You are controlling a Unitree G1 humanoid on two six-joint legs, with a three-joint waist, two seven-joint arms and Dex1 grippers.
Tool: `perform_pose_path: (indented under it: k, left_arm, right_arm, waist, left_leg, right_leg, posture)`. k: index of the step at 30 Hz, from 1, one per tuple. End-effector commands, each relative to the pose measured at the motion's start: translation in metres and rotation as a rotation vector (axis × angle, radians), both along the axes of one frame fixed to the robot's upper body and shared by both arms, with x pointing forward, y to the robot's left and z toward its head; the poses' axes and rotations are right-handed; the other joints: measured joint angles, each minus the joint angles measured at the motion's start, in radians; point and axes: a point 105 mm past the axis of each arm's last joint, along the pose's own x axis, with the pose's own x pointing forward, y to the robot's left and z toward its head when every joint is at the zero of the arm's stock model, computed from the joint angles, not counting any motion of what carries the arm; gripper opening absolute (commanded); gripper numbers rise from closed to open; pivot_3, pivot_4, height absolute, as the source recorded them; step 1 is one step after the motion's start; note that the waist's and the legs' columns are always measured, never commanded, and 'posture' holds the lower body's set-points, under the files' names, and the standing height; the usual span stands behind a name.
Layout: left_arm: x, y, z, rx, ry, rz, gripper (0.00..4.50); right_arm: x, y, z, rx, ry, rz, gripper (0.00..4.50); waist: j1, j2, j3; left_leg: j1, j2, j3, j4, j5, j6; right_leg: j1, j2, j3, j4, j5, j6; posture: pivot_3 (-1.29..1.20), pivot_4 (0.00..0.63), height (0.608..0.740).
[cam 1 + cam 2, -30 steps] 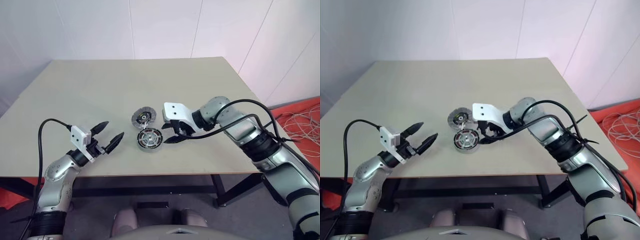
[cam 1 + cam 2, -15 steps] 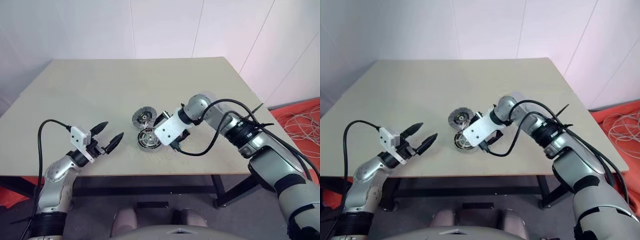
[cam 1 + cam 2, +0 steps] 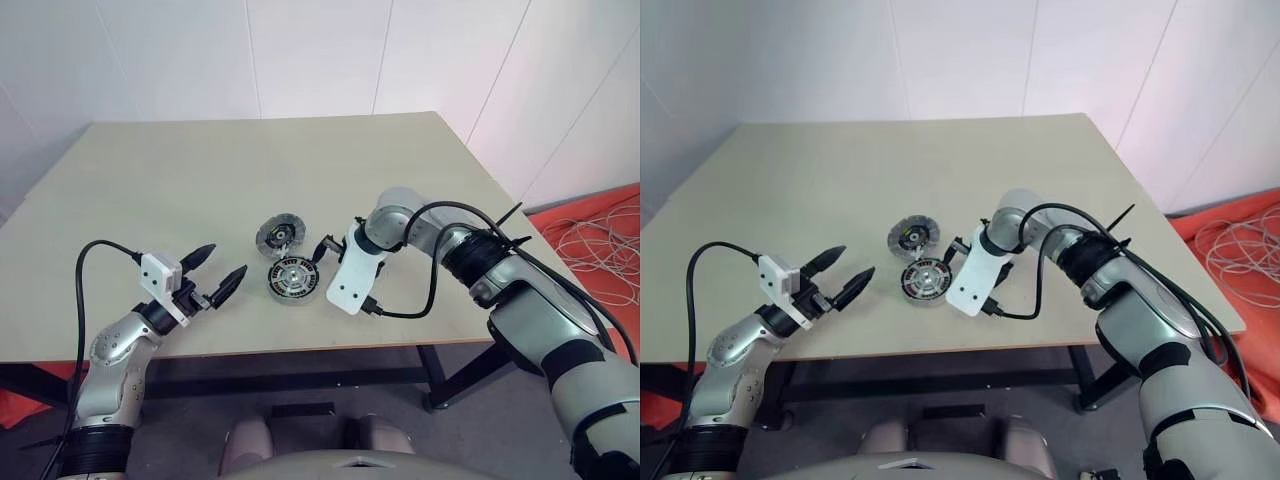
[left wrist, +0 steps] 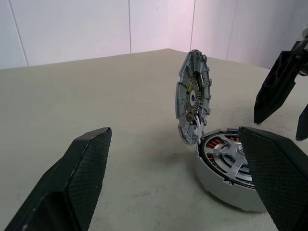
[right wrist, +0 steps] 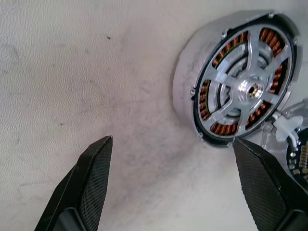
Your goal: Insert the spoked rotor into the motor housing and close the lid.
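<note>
Black fingers of the right gripper (image 5: 171, 187) stand wide apart, empty, tilted down just beside the motor housing (image 3: 293, 280). Spoked rotor (image 5: 250, 89) sits inside it. Lid (image 4: 192, 96) stands hinged upright. Left gripper (image 3: 222, 271) spread wide, empty, well apart.

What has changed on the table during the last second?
The right gripper rolled over and tipped downward beside the motor housing, jaws open, holding nothing. The left gripper, the housing with the spoked rotor in it and the propped-up lid stayed put.
</note>
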Motion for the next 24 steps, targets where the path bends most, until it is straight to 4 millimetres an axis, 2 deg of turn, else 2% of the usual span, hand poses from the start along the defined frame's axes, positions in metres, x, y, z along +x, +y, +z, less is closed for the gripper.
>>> perform_pose_path:
  k: [1, 18, 22, 24]
  left_arm:
    - [0.001, -0.003, 0.013, 0.009, -0.059, -0.009, 4.5]
    - [-0.002, -0.001, 0.013, 0.009, -0.057, 0.001, 4.5]
    - [-0.001, -0.001, 0.013, 0.009, -0.058, 0.004, 4.5]
    - [-0.002, -0.001, 0.013, 0.009, -0.058, 0.004, 4.5]
  right_arm:
    - [-0.001, 0.003, 0.003, -0.006, -0.022, 0.042, 4.48]
    - [-0.002, 0.012, -0.011, -0.039, -0.012, 0.073, 4.48]
    - [-0.002, 0.015, -0.012, -0.04, -0.008, 0.079, 3.31]
    - [-0.003, 0.017, -0.012, -0.033, -0.005, 0.082, 2.57]
  waist:
    - [-0.003, 0.0, 0.0]
    - [-0.012, -0.001, 0.0]
    - [-0.013, 0.0, 0.0]
    - [-0.013, 0.0, 0.0]
  left_leg:
    - [0.0, 0.0, 0.0, 0.0, 0.0, 0.0]
    - [0.001, 0.001, 0.0, 0.001, 0.0, 0.0]
    - [0.001, 0.001, 0.0, 0.001, 0.0, 0.0]
    - [0.002, 0.001, 0.0, 0.001, 0.0, 0.0]
  right_leg:
    - [0.0, 0.0, 0.0, 0.0, 0.0, 0.0]
    - [0.001, 0.0, 0.0, 0.001, 0.0, -0.001]
    - [0.001, 0.0, 0.0, 0.001, 0.0, -0.001]
    - [0.001, 0.0, 0.0, 0.001, 0.0, -0.001]
  posture:
    - [0.0, 0.0, 0.74]
    - [0.0, 0.0, 0.74]
    - [0.0, 0.0, 0.74]
    - [0.0, 0.0, 0.74]
